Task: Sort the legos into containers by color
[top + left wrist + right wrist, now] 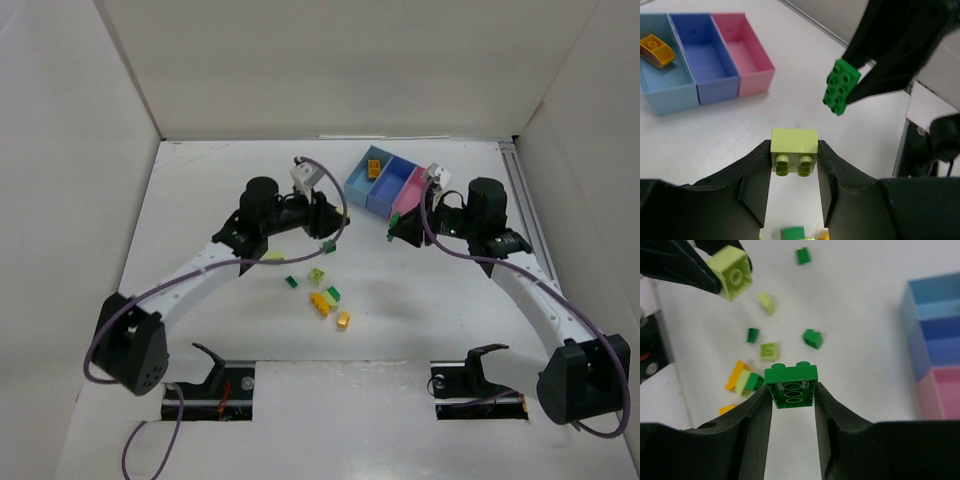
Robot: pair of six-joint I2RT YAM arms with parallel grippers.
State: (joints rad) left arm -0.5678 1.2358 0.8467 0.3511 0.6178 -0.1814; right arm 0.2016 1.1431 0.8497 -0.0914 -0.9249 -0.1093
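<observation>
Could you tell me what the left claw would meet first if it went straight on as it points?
Most likely the dark green brick in the right claw. The left claw, shut on a lime brick, points there; depth is unclear.

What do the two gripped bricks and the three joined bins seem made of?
The lime brick: apparently moulded hard plastic, smooth slight sheen, crisp edges, round studs. The dark green brick: likely the same; soft highlights on its underside tubes. The bins: probably plastic too, thin even walls, flat uniform colour; moulded or printed, cannot tell.
</observation>
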